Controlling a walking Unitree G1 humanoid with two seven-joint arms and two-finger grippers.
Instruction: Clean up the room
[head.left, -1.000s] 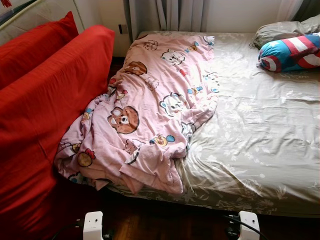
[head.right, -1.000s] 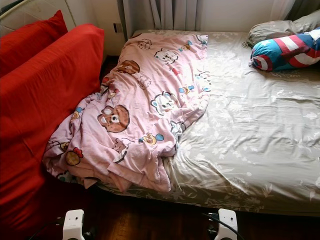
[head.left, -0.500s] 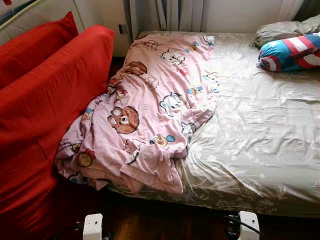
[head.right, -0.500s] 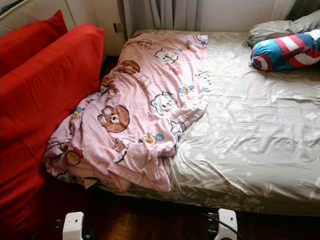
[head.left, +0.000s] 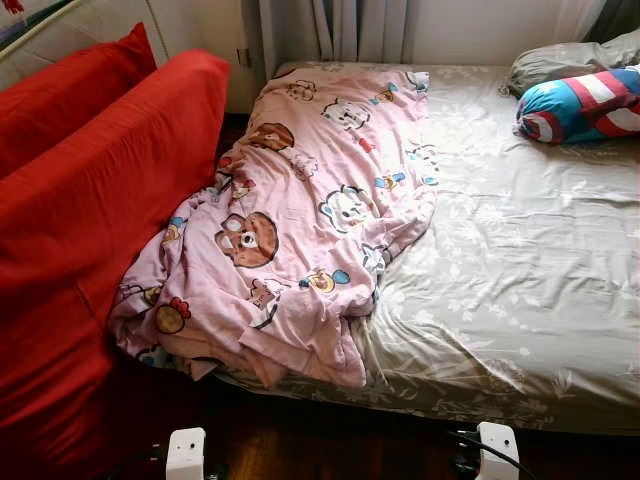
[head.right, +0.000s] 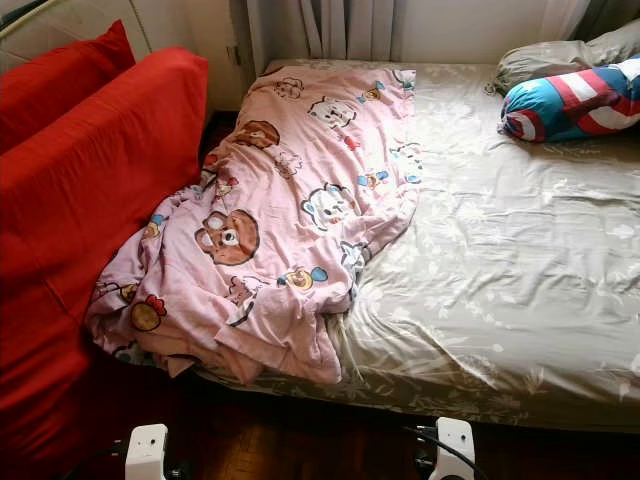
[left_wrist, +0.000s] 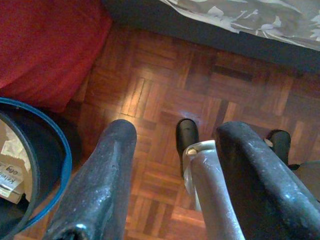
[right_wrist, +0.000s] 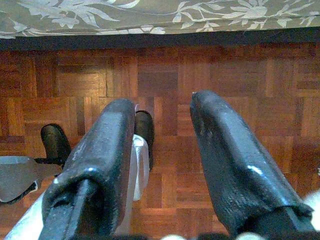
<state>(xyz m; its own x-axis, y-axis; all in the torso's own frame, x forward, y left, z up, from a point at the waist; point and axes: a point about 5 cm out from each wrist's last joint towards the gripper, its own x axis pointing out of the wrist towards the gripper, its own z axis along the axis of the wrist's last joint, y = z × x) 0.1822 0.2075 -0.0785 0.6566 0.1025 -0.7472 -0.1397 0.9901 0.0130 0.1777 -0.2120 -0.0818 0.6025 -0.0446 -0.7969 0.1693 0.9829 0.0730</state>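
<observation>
A crumpled pink cartoon-print blanket (head.left: 300, 210) covers the left half of the bed and hangs over its near edge. The bed (head.left: 520, 270) has a grey-beige floral sheet. At its far right corner lie a blue, red and white pillow (head.left: 580, 105) and a grey pillow (head.left: 560, 62). Both arms hang low by the bed's foot. My left gripper (left_wrist: 177, 131) is open over the parquet floor (left_wrist: 160, 90), holding nothing. My right gripper (right_wrist: 162, 104) is open too, above the floor just short of the bed's edge (right_wrist: 150, 20).
Big red cushions (head.left: 90, 200) stand against the bed's left side. Curtains (head.left: 340, 28) hang behind the bed. A blue-rimmed bin (left_wrist: 50, 165) with paper inside stands on the floor by the left gripper, beside red fabric (left_wrist: 45, 45).
</observation>
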